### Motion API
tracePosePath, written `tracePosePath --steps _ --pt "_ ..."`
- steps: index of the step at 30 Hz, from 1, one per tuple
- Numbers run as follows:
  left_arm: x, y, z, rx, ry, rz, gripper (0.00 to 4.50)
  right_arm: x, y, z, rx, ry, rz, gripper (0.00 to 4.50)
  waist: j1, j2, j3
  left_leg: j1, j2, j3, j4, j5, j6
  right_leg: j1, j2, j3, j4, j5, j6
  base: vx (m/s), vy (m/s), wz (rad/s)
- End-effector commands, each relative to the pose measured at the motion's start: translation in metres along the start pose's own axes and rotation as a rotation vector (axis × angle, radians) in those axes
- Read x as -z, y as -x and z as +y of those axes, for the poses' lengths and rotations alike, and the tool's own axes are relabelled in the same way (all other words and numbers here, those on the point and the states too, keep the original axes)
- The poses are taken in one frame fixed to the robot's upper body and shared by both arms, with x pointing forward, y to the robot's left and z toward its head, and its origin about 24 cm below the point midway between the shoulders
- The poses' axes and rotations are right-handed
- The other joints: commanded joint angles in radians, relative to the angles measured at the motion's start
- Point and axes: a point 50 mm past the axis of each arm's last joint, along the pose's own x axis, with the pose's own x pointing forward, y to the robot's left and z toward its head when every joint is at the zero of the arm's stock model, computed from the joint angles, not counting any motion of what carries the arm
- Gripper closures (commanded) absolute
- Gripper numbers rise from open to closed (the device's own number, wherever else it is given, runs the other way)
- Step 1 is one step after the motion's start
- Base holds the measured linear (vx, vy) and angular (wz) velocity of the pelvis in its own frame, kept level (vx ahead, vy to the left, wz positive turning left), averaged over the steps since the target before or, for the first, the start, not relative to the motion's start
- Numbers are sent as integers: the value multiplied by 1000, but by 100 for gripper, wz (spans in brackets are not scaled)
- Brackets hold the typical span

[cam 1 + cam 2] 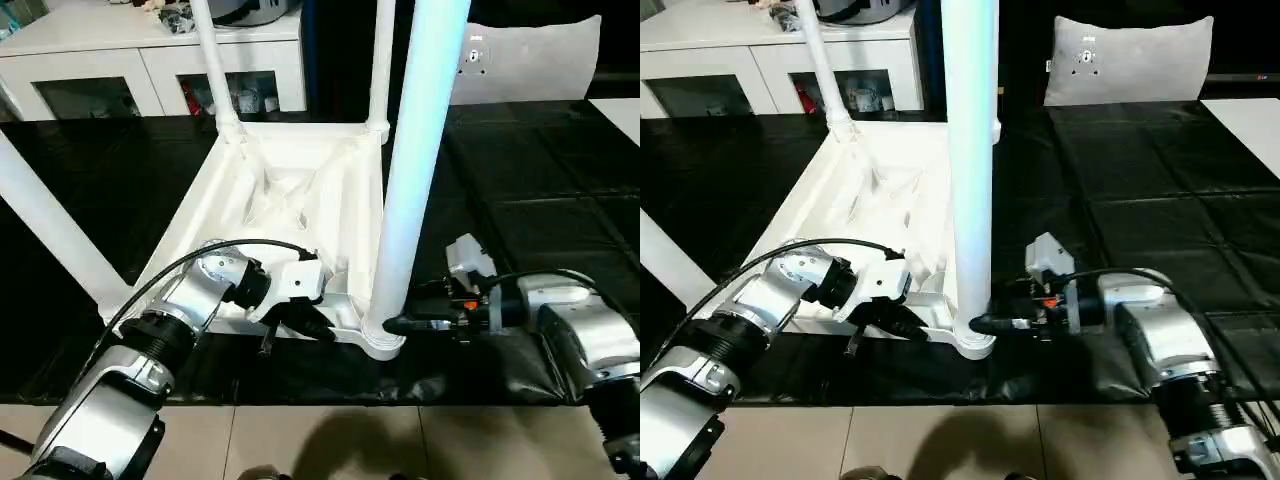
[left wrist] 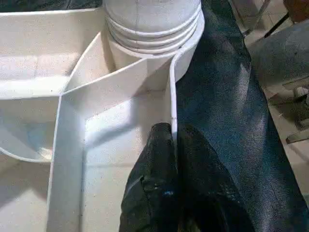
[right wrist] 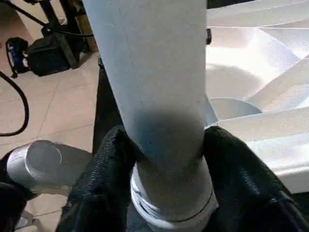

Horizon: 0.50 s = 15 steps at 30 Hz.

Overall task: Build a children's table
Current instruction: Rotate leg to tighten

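Black-covered surface [image 1: 530,220] across the whole width, with a white cabinet [image 1: 100,80] behind it.

Left claw [image 1: 318,330]: pressed together on the thin rim [image 2: 171,96] of the top [image 1: 300,160], one finger inside the wall and one outside, just beside the near corner socket [image 1: 383,343]. Looks like a steadying grip, to stop the top from sliding.

Right claw [image 1: 400,325]: coming in level from the other side, closed around the near leg [image 1: 415,150] at its very foot, where the ringed end enters that socket. One black finger [image 3: 111,169] on each side of the tube, both touching it.

Further out: top lying upside down on the black cover, ribbed side up. Near leg standing upright from the socket. Two more legs [image 1: 213,60] [image 1: 381,60] standing in the far corners. A fourth leg [image 1: 40,215] slanting away at the left, its foot hidden behind the left arm, so cannot tell if seated.

Step in hand, by judgement: seating this near leg in its socket. Rings at the foot are visible above the socket lip, so probably not fully home.

Next move calls for pushing or twisting the leg straight down along its own line, keeping it upright, while holding the rim firm with the left side. Risk of slipping on the smooth tube, or of tipping the top if pressed sideways.
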Motion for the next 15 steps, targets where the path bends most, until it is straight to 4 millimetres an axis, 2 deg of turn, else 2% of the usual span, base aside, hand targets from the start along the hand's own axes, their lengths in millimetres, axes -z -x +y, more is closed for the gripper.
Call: tracePosePath --steps 1,6,10,13,15 --pt "-13 -4 0 80 -82 -1 450 -4 -2 -1 -7 20 -5 250 -5 -26 -81 5 35 -6 -63 -130 107 63 -67 58 -71 -400 -56 0 0 0" --pt "-11 -4 0 66 -56 -7 450 -3 -1 3 -31 -25 -12 261 -4 -25 -82 5 35 -6 -62 -125 110 64 -66 57 -72 -401 -53 0 0 0" --pt "-15 -5 8 -33 41 -53 450 -6 -6 3 54 -96 -72 262 -5 -26 -80 6 35 -5 -63 -124 103 63 -65 57 -75 -415 -49 0 0 0" --pt "-21 -11 15 -119 94 -71 450 -4 -18 -8 227 -145 -72 262 -15 -27 -74 8 27 -4 -62 -151 79 61 -64 48 -88 -483 -23 0 0 0" --pt "-27 -16 21 -182 134 -102 450 -2 -26 -15 335 -175 -69 262 -37 -28 -68 10 16 -4 -60 -182 56 60 -61 34 -103 -549 9 0 0 0"
